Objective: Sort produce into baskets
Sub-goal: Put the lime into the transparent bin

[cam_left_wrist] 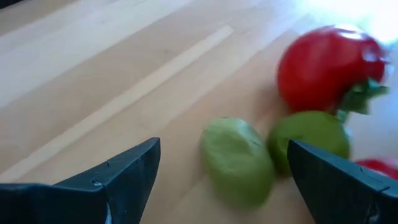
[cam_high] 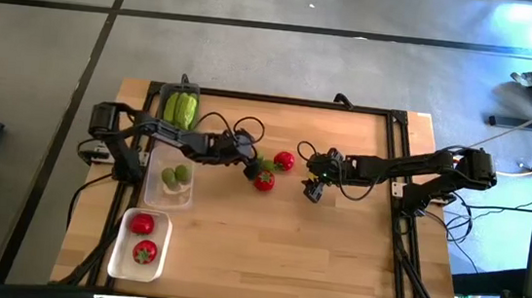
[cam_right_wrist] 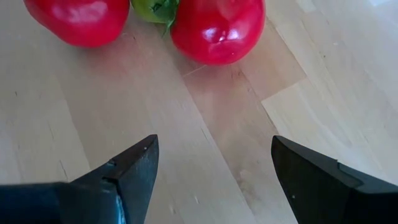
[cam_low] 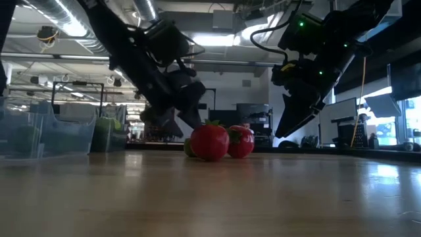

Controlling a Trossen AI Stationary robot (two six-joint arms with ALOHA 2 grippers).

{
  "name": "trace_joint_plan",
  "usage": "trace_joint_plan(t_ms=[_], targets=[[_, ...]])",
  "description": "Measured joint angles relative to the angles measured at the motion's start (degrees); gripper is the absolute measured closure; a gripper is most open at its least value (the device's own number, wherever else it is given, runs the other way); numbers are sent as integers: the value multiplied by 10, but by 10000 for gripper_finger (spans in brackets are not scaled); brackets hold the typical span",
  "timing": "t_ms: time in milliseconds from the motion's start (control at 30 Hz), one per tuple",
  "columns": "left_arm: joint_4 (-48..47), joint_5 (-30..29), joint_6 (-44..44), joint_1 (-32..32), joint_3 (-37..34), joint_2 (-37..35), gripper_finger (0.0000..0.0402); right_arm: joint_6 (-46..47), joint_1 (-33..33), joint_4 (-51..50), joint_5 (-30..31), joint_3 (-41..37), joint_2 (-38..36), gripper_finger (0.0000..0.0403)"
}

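Hovering my open left pincer (cam_left_wrist: 217, 186) over the table's middle, I have two green fruits (cam_left_wrist: 237, 160) lying just ahead between my fingers, tomatoes (cam_left_wrist: 323, 68) touching beyond them.

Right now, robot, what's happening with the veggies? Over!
Left end effector open, closing in on two green fruits mid-table. Right end effector open, empty, facing two tomatoes. Nothing in the way.
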Motion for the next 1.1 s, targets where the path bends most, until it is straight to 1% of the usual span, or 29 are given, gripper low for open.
trace_joint_plan(t_ms=[167,400,533,767,900,1000,1100], targets=[[13,4,6,9,0,22,57,0,0,0,0,0,0,111],[16,39,8,9,0,42,62,0,0,0,5,0,0,111],[19,40,21,9,0,57,98,0,0,0,9,0,0,111],[27,41,50,9,0,58,194,0,0,-2,9,0,0,111],[29,41,72,9,0,56,239,0,0,-2,9,0,0,111],[28,42,85,7,0,55,255,0,0,-3,9,0,0,111],[22,43,101,0,0,43,256,0,0,-3,9,0,0,111]])
